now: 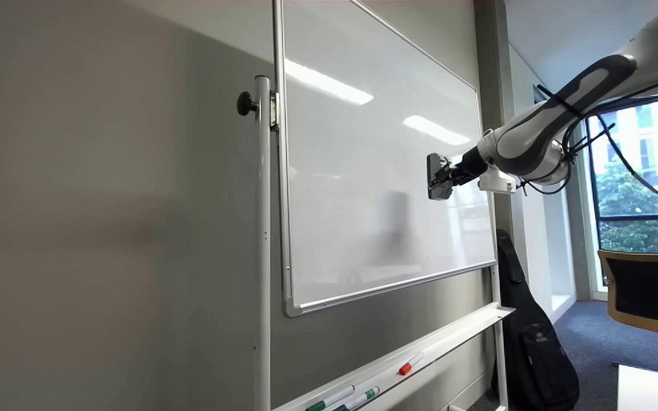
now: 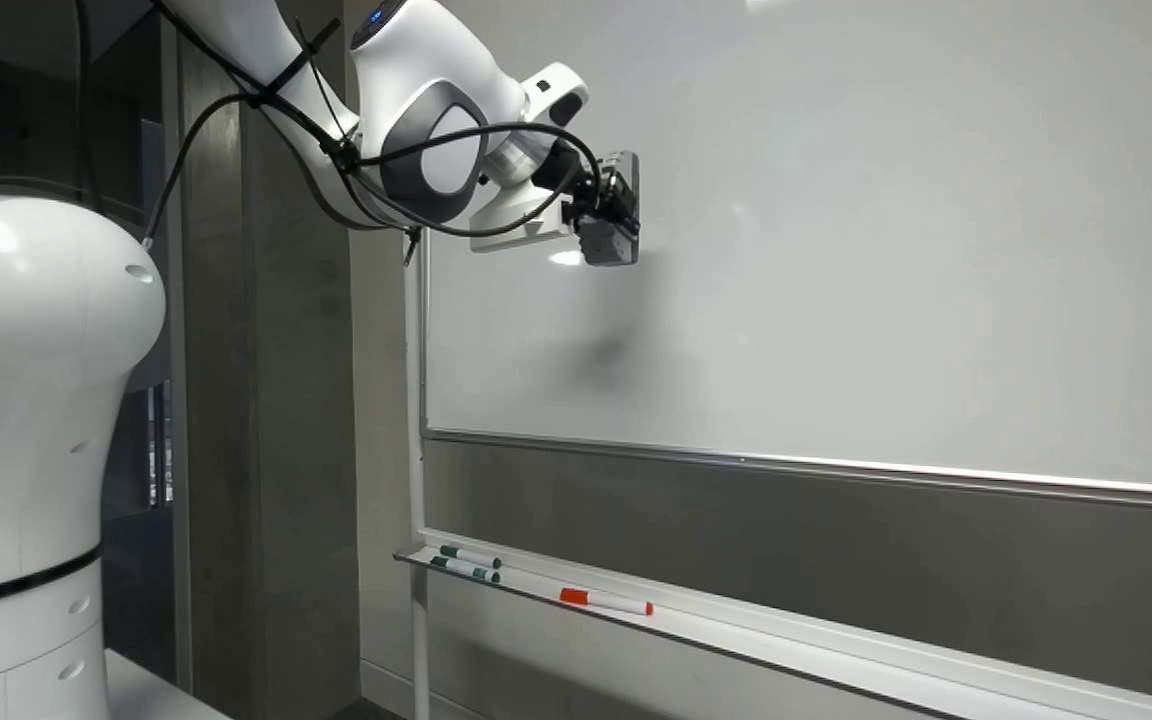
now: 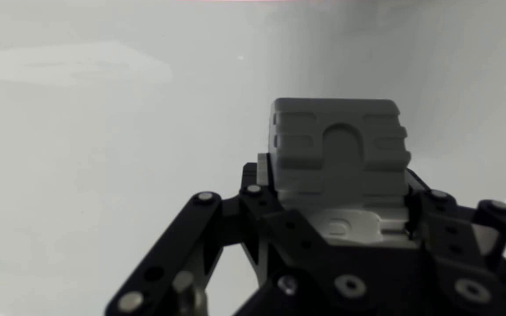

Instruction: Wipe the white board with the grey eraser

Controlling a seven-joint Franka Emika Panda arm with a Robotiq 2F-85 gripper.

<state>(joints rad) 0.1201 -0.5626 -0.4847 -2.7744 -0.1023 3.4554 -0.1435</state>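
White board (image 1: 374,162) is standing before a wall (image 1: 106,200); gripper (image 3: 338,181) is clasping the grey eraser (image 3: 341,149) by its sides, seemingly just off the board's face. Risk: eraser twisting loose under a crooked press.

White board (image 1: 374,154) glossy, smooth, frame (image 1: 284,171) metallic — grey eraser (image 3: 341,166) matt, ridged, plastic-looking

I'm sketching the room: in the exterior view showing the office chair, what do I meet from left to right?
Black knob, white post, left edge of the white board, green-capped markers, red marker, grey eraser, black bag, office chair.
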